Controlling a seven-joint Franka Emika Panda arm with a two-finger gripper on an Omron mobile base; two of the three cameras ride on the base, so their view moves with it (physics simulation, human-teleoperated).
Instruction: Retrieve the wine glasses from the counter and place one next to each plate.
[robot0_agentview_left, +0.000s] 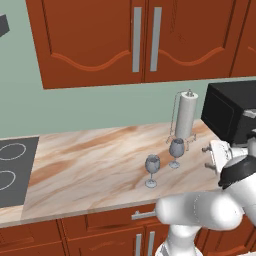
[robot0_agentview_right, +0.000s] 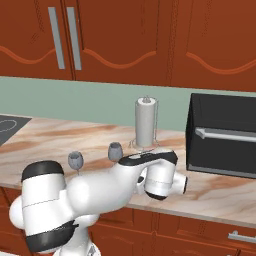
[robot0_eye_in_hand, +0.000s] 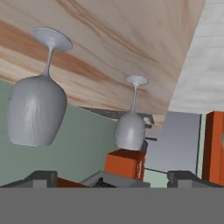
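Observation:
Two grey-blue wine glasses stand upright on the marbled counter (robot0_agentview_left: 90, 160). One glass (robot0_agentview_left: 175, 150) is near the paper towel stand; the other (robot0_agentview_left: 152, 167) is closer to the front edge. Both also appear in the right base view, one (robot0_agentview_right: 115, 151) just left of the hand and one (robot0_agentview_right: 75, 161) further left. My gripper (robot0_agentview_left: 207, 157) hovers low to the right of them, open and holding nothing. The hand view is rolled upside down, so the near glass (robot0_eye_in_hand: 37, 109) and the far glass (robot0_eye_in_hand: 130, 129) hang from the counter (robot0_eye_in_hand: 131, 39); my gripper (robot0_eye_in_hand: 113, 179) points towards them. The plates are out of view.
A paper towel roll on a wire stand (robot0_agentview_left: 186, 116) is right behind the glasses. A black microwave (robot0_agentview_right: 222, 135) fills the counter's right end. A dark cooktop (robot0_agentview_left: 12, 167) lies at the far left. Reddish wall cabinets (robot0_agentview_left: 135, 40) hang above.

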